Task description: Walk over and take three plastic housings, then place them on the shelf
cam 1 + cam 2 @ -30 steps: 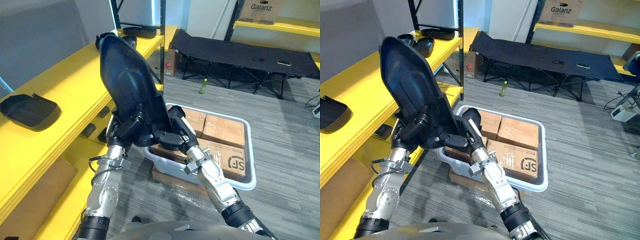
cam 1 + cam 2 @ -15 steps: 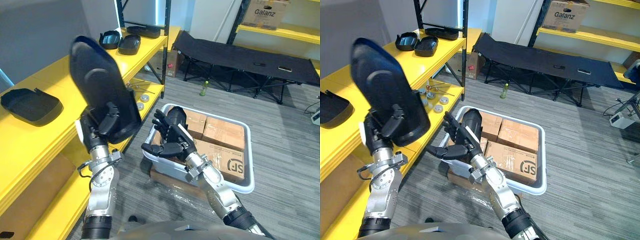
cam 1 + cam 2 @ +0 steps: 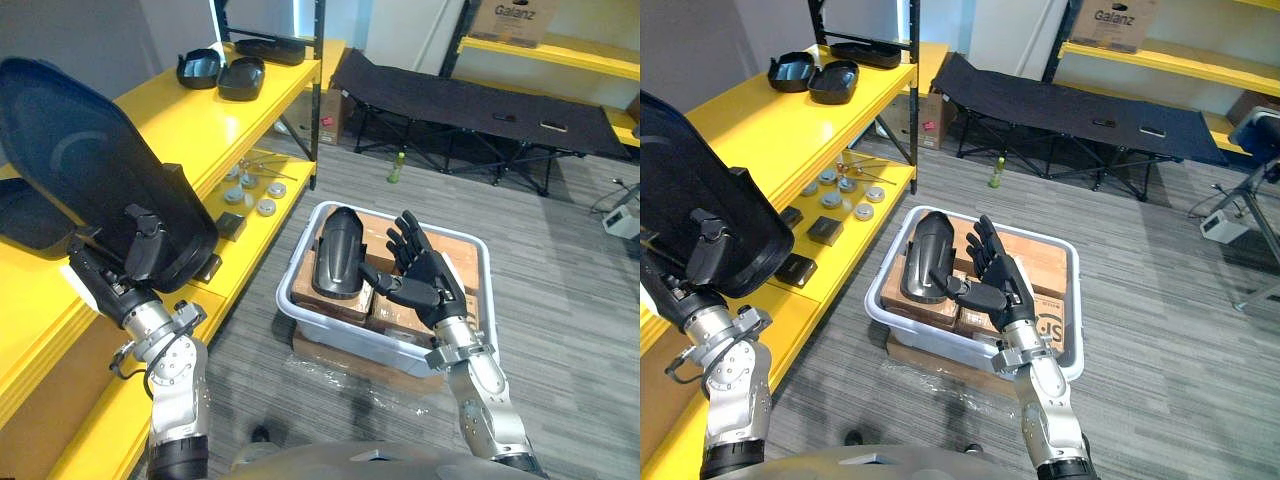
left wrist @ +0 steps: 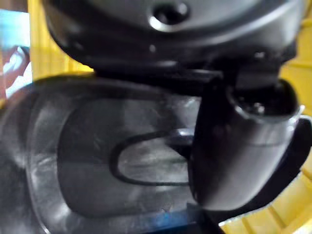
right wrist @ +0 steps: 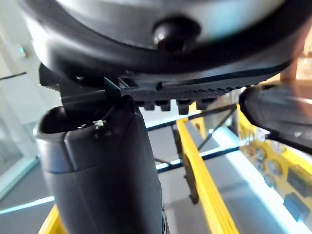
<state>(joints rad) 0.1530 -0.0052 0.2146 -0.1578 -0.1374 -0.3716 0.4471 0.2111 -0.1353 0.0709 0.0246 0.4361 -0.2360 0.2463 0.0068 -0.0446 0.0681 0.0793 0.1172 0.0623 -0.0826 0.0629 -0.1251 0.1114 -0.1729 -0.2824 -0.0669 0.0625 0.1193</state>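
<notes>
At the left, housing [image 3: 80, 170]: large, black and dished, it stood steeply tilted, with its wide end up over the front edge of the shelf [image 3: 200, 120]; whether it touched the shelf could not be told.
Left hand [image 3: 138, 243]: clamped on the housing's lower end, fingers curled over its outer face; in the left wrist view the thumb [image 4: 234, 156] lay across the inner face.
Shelf: yellow, running away along the left side, with three small shells at its far end, two side by side [image 3: 198, 68] [image 3: 242, 77] and a flatter one [image 3: 272, 50] behind them.
Lower shelf: metal discs [image 3: 255, 190] in a loose cluster, with a black block [image 3: 233, 226] just nearer.
Bin [image 3: 390, 345]: white, on the floor right of the shelf, packed with boxes [image 3: 372, 228].
Second housing [image 3: 338, 255]: narrow and black, lying on the boxes at the bin's left side.
Right hand [image 3: 425, 280]: fingers spread apart and holding nothing, palm turned towards the second housing, over the boxes just right of it and not touching it.
Cot [image 3: 470, 100]: black, standing at the back.
Bottle [image 3: 397, 166]: green, upright on the floor in front of the cot.
</notes>
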